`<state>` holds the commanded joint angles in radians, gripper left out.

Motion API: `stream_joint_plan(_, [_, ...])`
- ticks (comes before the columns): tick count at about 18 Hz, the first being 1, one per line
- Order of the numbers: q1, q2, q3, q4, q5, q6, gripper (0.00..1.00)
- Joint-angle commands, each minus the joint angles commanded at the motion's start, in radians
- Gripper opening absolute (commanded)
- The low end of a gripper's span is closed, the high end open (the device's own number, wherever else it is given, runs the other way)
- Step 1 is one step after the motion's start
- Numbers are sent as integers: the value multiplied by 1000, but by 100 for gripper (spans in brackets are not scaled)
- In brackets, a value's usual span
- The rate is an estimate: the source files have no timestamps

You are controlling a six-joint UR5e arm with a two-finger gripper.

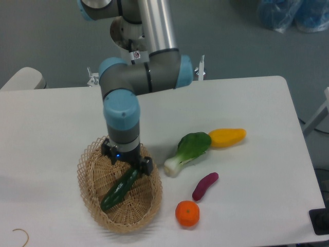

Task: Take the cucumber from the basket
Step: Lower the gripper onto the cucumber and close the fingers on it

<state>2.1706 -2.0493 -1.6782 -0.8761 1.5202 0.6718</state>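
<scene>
1. The white tabletop (61, 118) fills most of the view and carries all the things; the grey floor shows behind it.
2. The robot arm (144, 72) comes down from the top of the picture, with silver tubes and light blue joint caps, and its wrist points straight down over the basket.
3. The basket (92, 177) is oval, woven and light tan (with a lacy rim), and it lies at the front left of the tabletop.
4. The gripper (132, 167) is black and hangs above the basket, over the upper end of the cucumber. The jaws are spread open above that end.
5. The bok choy (189, 152) lies just to the right of the basket, its white stalk toward the basket and its green leaf toward the yellow vegetable (227, 137), which it nearly touches.
6. The cucumber (119, 189) is dark green and glossy; it lies diagonally inside the basket, lower end at the front left.
7. The purple sweet potato (204, 186) lies below the bok choy, apart from it.
8. The orange (187, 213) sits near the front edge, just beside the basket's right rim.
</scene>
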Motion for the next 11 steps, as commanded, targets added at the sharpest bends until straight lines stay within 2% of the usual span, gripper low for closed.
stream_joint_plan(11, [-21, -45, -9, 42, 37, 83, 100])
